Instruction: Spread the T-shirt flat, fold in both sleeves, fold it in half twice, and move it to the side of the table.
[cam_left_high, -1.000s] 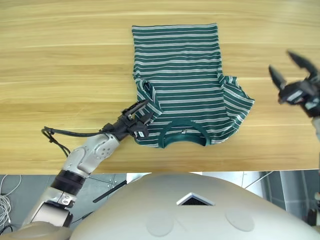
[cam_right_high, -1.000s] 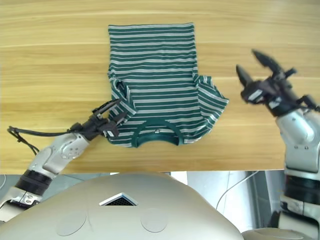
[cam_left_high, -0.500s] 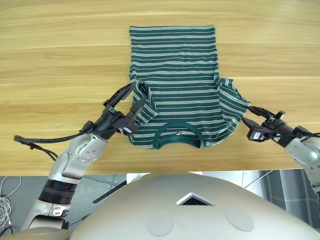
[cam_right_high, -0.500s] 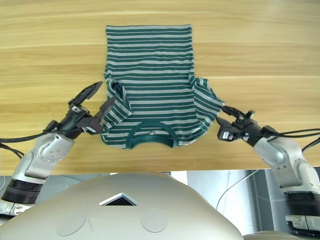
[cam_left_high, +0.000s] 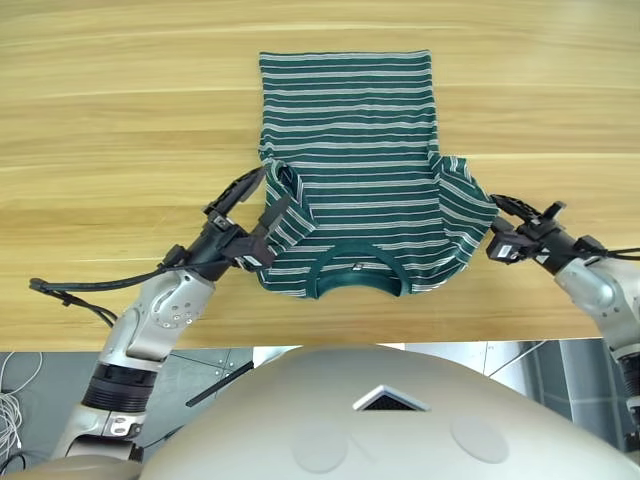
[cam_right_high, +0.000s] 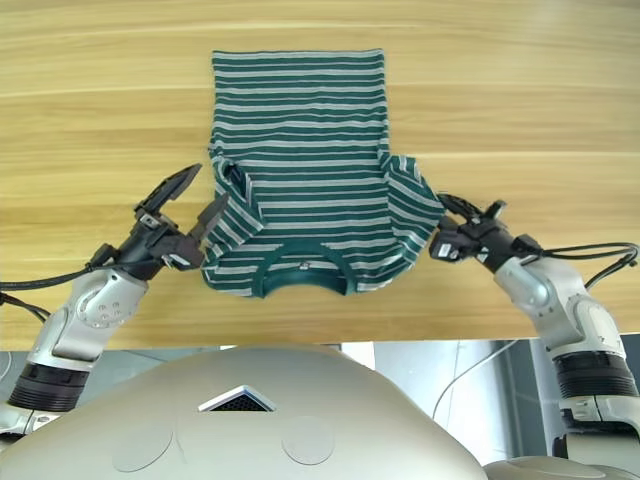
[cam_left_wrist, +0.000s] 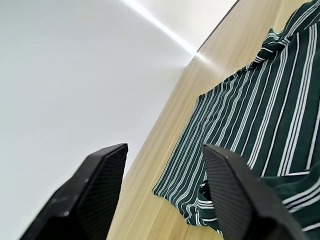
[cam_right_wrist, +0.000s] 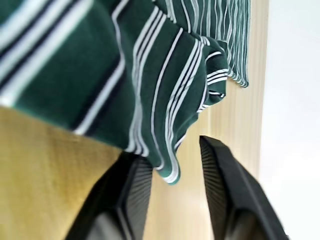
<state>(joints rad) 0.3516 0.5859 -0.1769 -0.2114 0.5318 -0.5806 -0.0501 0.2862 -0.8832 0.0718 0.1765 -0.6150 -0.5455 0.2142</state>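
Left jaws: released, spread wide, sitting at roughly 8 o'clock of the T-shirt (cam_left_high: 350, 140). Seen from the head, one finger (cam_left_high: 238, 190) is over bare wood and the other over the edge of the left sleeve (cam_left_high: 288, 185). Can't tell if either one touches cloth. The left wrist view shows both fingers apart, with striped fabric beyond the gap.

Right jaws: closing, and narrower, at about 4 o'clock of the shirt, right at the outer edge of the right sleeve (cam_left_high: 465, 205). In the right wrist view the sleeve hem (cam_right_wrist: 170, 172) hangs into the gap between the two fingers. There is daylight only on the right side of it, so nothing is clamped.

T-shirt: dark green with white stripes, lying mid-desk. Collar (cam_left_high: 360, 268) is at 6 o'clock towards the robot, bottom hem at 12 o'clock. The body lies fairly flat. The left sleeve is bunched and partly turned in over the torso, with the right one sticking out to the side.

Left arm (cam_left_high: 165, 310) comes in from 7 o'clock, right arm (cam_left_high: 600, 290) from 4 o'clock. A black cable (cam_left_high: 90, 285) loops off the left arm across the desk (cam_left_high: 120, 100), which is light wood. The near edge runs just below the collar.
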